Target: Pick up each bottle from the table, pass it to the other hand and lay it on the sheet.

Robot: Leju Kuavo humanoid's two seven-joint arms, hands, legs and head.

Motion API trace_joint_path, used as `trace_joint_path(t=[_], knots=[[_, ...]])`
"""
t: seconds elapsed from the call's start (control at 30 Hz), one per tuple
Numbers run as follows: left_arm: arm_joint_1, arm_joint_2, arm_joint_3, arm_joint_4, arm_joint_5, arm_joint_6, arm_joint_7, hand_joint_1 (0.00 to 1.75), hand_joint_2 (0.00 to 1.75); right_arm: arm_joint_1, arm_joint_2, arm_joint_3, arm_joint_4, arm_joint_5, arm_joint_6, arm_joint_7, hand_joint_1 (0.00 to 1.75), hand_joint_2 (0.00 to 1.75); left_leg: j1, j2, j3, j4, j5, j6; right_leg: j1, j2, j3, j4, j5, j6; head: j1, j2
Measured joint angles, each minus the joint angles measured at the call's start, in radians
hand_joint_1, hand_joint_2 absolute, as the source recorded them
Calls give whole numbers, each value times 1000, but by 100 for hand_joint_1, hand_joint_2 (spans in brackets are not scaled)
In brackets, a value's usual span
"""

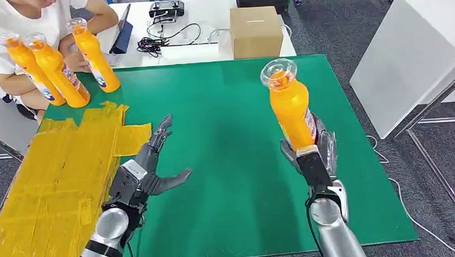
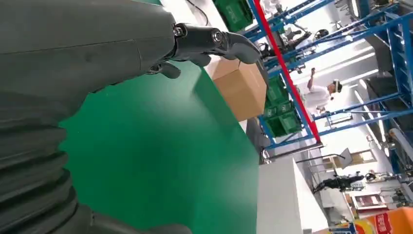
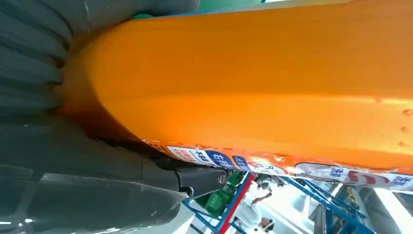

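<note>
**Right hand has a bottle up; handover to left comes next**

Right hand (image 1: 307, 145) grips an orange bottle (image 1: 291, 108) round its lower body, held upright & clear above the green counter (image 1: 232, 145), on the robot's right side. In the right wrist view the fingers (image 3: 97, 170) wrap under the bottle's body (image 3: 253, 83), label strip just beside them. Left hand (image 1: 151, 166) holds nothing: fingers spread, thumb out to the side, hovering high over the counter near the edge of the yellow sheet (image 1: 59, 176). Left wrist view shows its fingers (image 2: 214, 41) extended w/ bare green below.

Step, as I read it: pick is done, pass not yet begun. The two hands are well apart. Next move prob calls for bringing the bottle toward the middle, left hand rising to meet it & closing on the upper body or neck, above the right hand's hold, before the right lets go. Then lay it on its side on the sheet.

The bottle: bright orange liquid, clear wide cap (image 1: 279, 71), slim neck widening to the body, red/blue/white label low down. Smooth plastic, so prob slippery; droplets show on the surface in the right wrist view.

Three more orange bottles (image 1: 57, 69) stand at the counter's far left corner, just beyond the sheet, beside a person in white (image 1: 12, 33). A cardboard box (image 1: 256, 31) sits on the white table behind.
</note>
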Motion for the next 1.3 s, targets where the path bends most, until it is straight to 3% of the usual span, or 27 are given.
trace_joint_path(t=[0.27, 0.6, 0.93, 1.3], knots=[[-21, 3, -19, 16, 22, -4, 3, 0, 175, -25, 39, 24, 35, -70, 74, -19, 175, 175, 0, 1, 0, 0, 0, 0, 0, 0, 0, 0, 0, 0, 0, 0], [-71, -1, -68, 50, 97, -14, 1, 0, 175, -104, 153, 211, 182, -150, 123, -56, 173, 175, 1, 1, 0, 0, 1, -1, 1, 0, -1, 1, 0, 0, 0, 0], [-96, 0, -78, 75, 199, -26, 0, 0, 175, -128, 207, 396, 343, -145, 117, -120, 175, 175, 1, 0, -1, 0, 1, -1, 1, 0, -1, 1, 0, 0, 0, 0], [-92, 13, -77, 106, 278, -39, 2, 0, 175, -199, 216, 524, 469, -109, 52, -123, 173, 175, 1, 1, -1, 0, 1, -1, 1, 0, -2, 1, 0, 0, 0, 0]])
